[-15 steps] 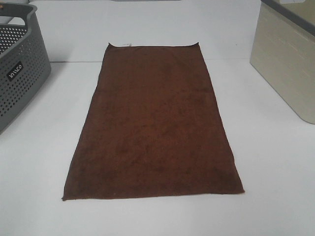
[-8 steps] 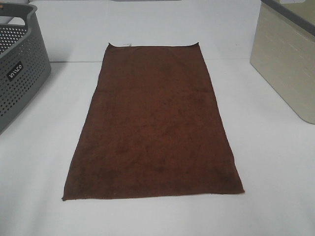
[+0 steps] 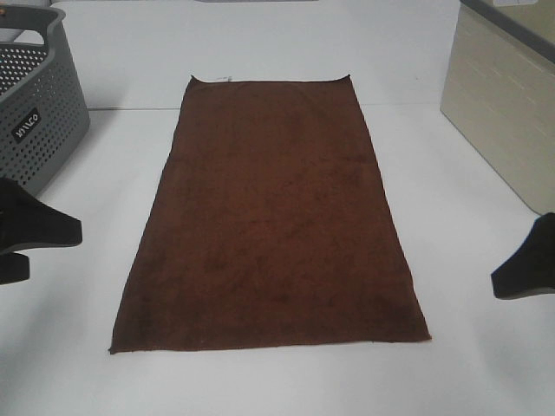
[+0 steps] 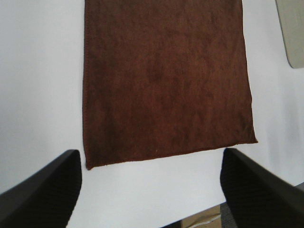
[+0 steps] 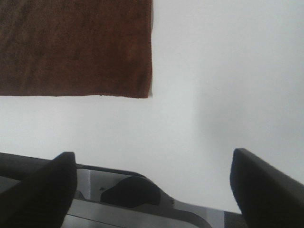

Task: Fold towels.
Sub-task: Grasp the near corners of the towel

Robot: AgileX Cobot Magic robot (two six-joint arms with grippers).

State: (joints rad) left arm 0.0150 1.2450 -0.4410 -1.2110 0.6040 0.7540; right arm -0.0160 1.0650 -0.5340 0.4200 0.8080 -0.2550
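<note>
The dark reddish-brown towel (image 3: 273, 217) lies flat and spread out lengthwise on the white table (image 3: 468, 347), with a small white tag (image 3: 221, 79) at its far short edge. My left gripper (image 3: 52, 251) is open and empty, over the table left of the towel's near half. In the left wrist view the towel (image 4: 166, 80) fills the middle, and the open gripper (image 4: 152, 190) hangs past its near edge. My right gripper (image 3: 520, 276) is open and empty, right of the towel's near half. The right wrist view shows the towel's near right corner (image 5: 76, 47) beyond the open gripper (image 5: 152, 185).
A grey perforated basket (image 3: 35, 113) stands at the back left. A beige box (image 3: 503, 113) stands at the back right, and its corner also shows in the left wrist view (image 4: 292, 28). The table's front edge and a dark frame (image 5: 128, 190) lie under the right gripper.
Both grippers have come into the exterior view, the left at the left edge and the right at the right edge. The towel has not moved.
</note>
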